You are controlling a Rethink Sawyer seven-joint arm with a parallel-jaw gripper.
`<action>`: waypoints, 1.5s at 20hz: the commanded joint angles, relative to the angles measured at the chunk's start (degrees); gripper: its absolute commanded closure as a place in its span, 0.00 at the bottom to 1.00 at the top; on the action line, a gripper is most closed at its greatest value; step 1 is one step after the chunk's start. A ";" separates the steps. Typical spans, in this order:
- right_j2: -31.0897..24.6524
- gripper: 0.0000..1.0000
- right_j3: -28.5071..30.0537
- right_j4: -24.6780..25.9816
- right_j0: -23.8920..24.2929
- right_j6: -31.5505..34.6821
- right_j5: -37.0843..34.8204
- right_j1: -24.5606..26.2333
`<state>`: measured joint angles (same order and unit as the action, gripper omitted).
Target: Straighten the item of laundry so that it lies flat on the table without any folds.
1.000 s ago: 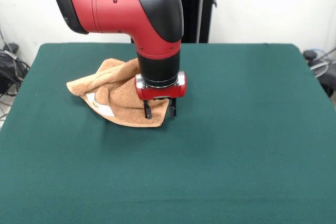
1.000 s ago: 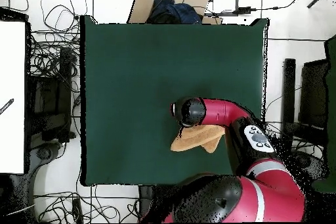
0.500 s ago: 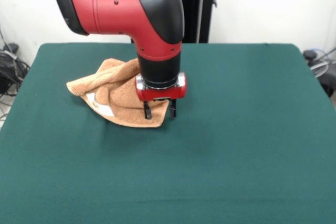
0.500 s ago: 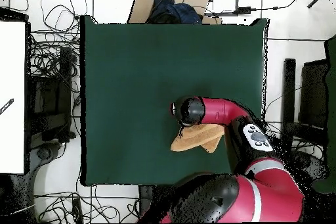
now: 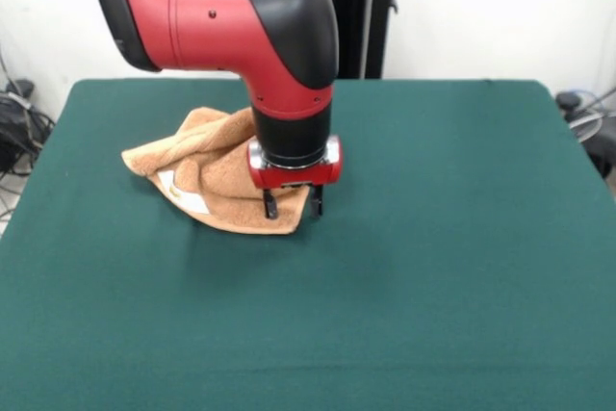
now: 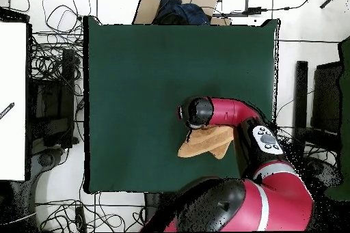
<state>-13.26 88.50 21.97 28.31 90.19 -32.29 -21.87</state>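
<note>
The item of laundry (image 5: 207,172) is an orange-tan towel, bunched and folded over itself at the left middle of the green table (image 5: 433,238). A white label (image 5: 190,201) shows on its near fold. My gripper (image 5: 294,205) points straight down over the towel's right corner. It is open, with one finger (image 5: 270,204) on the cloth and the other just off its right edge. In the overhead view the towel (image 6: 199,144) pokes out from under the red arm (image 6: 225,113), which hides the gripper, on the table (image 6: 150,73).
A cardboard box (image 6: 157,1) holding dark cloth sits just beyond the table's far edge in the overhead view. Tangled cables (image 6: 58,59) and a white surface (image 6: 12,100) lie to the left. A black stand (image 5: 371,16) rises behind the table in the front view.
The arm's upper links have shifted slightly. The gripper stays open over the same towel corner, and the towel keeps its shape.
</note>
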 commanded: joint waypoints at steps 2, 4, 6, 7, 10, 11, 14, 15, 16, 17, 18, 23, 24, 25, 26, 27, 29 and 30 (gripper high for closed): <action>0.57 0.00 -8.12 4.54 1.34 2.42 8.68 15.65; 0.49 1.00 -8.14 4.58 1.44 2.85 8.37 15.65; 0.48 1.00 -8.08 4.54 1.49 2.99 8.43 15.64; 0.47 1.00 -8.02 4.58 1.52 3.10 8.52 15.62; 0.63 1.00 -7.70 4.56 1.47 3.49 9.21 15.52; 0.68 1.00 -7.71 4.58 1.43 3.60 9.27 15.49; 0.88 1.00 -7.74 4.74 1.18 4.01 9.58 15.37; 0.90 1.00 -7.74 4.71 1.19 4.06 9.55 15.37; 0.95 1.00 -7.70 4.69 1.15 4.20 9.59 15.34; 1.07 1.00 -7.65 4.67 1.06 4.48 9.73 15.30; 1.11 1.00 -7.54 4.66 1.04 4.69 10.05 15.26; -0.15 1.00 -5.35 4.10 2.28 5.12 12.60 14.43; -0.60 1.00 -4.25 3.73 2.69 4.98 12.33 13.59; -0.74 1.00 -2.76 3.56 2.74 5.13 12.08 11.93; -0.80 1.00 -1.11 3.23 2.73 5.45 11.57 9.94; -0.87 1.00 0.22 2.87 2.66 5.61 10.76 8.06; -1.40 1.00 1.40 2.24 2.83 5.27 9.62 6.03; -1.74 1.00 1.53 1.95 3.10 5.25 9.87 6.01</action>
<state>-12.79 86.52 21.57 29.04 90.18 -34.68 -21.24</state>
